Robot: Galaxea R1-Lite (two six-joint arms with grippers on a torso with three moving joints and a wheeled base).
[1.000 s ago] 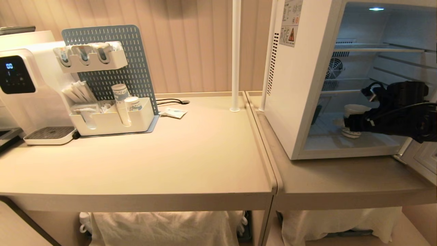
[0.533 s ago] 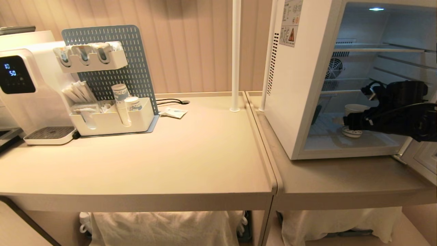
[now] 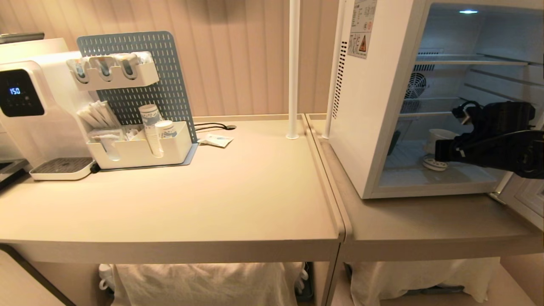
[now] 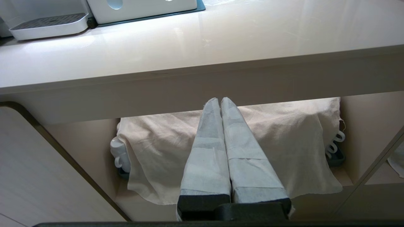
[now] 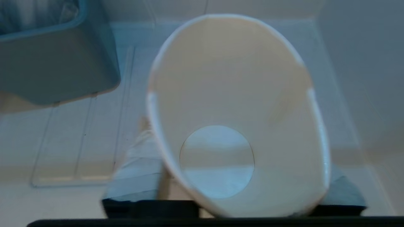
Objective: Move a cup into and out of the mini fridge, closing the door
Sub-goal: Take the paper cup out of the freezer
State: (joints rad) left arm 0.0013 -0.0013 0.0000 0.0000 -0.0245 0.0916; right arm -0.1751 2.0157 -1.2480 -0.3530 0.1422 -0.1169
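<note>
Compared with a second ago, the right gripper [image 3: 437, 151] is seen slightly farther back from the rear fan of the mini fridge [image 3: 374, 106], and the cup [image 3: 437, 148] has come with it: its base, which stood flat on the fridge floor, is now tipped and appears just clear of that floor. The display of the water dispenser [image 3: 19, 91], far to the left of the fridge, shows a different reading. Nothing else on the table [image 3: 212, 191] beside the fridge has been shifted.

In the right wrist view the cup [image 5: 233, 113] is seen from above its mouth, between the taped fingers [image 5: 139, 176] of the right gripper [image 5: 233, 189]. The jaws are set partway closed against the cup's sides, and its rim is pressed out of round with small dents at either side, so a pinch on the cup is shown. The cup is inside the fridge, low in the cavity, in front of the fan, with the door [image 3: 525, 191] swung open at the fridge's right.

The left gripper [image 4: 221, 104] is parked below the table edge to the left of the fridge, its taped fingers pressed together on nothing, over a white cloth [image 4: 284, 142].
</note>
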